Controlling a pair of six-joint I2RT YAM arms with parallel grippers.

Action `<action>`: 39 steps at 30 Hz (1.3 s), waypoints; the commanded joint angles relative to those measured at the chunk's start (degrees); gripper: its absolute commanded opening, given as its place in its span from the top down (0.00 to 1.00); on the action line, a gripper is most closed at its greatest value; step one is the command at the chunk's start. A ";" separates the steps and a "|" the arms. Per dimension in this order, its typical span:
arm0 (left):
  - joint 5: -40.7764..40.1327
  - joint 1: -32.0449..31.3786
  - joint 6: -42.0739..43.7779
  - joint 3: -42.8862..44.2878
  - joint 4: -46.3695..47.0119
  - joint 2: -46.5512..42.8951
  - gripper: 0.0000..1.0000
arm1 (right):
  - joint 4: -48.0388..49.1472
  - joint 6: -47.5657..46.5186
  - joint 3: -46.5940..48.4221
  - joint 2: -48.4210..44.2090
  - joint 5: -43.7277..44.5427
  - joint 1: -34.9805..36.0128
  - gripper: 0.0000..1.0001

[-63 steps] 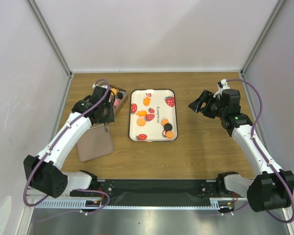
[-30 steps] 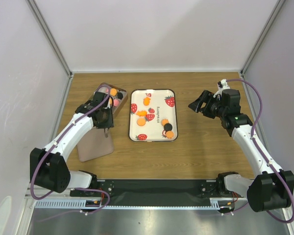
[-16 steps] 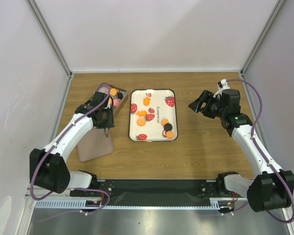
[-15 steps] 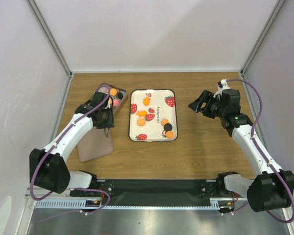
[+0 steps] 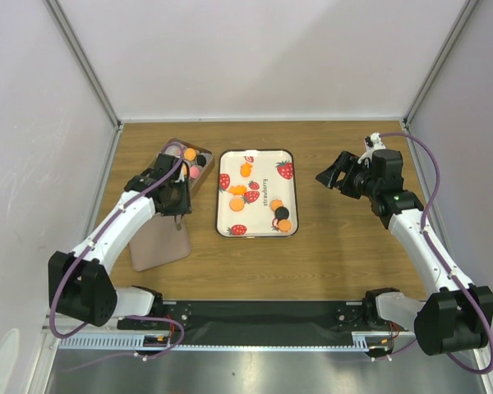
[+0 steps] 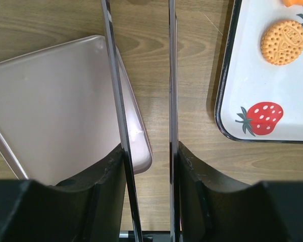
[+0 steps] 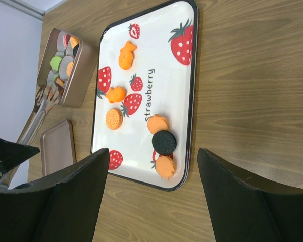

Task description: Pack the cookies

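A tray (image 7: 161, 75) lies mid-table with loose cookies (image 7: 164, 142) on it. More of them fill the tin (image 7: 83, 75) to its left, and the lid (image 6: 60, 111) lies nearer, beside the tray. The left gripper (image 6: 150, 151), bent low over the lid's edge, is clamped on tongs (image 6: 114, 91) with nothing between the blades. The right gripper (image 5: 329, 176) hangs right of the tray, spread wide and empty.
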 commanded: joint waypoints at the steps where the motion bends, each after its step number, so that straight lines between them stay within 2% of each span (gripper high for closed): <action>1: 0.43 0.28 0.91 1.05 0.01 -2.27 0.55 | 0.54 -1.11 1.06 -0.44 0.54 0.18 0.23; 18: 0.43 0.28 1.00 1.40 -0.26 -2.80 0.55 | 0.54 -1.11 1.06 -0.52 0.54 0.18 0.23; 27: 1.14 -0.60 0.91 5.35 -1.31 -3.06 0.56 | 0.72 -0.94 0.97 -0.35 0.63 0.18 0.23; 35: -0.62 -10.52 -1.90 15.88 -0.87 1.05 0.56 | -0.25 -1.38 2.28 -0.26 2.04 0.18 0.23; 39: -0.71 -17.02 -4.00 20.47 4.65 6.42 0.56 | -4.27 -1.03 7.71 -0.09 2.91 0.01 0.23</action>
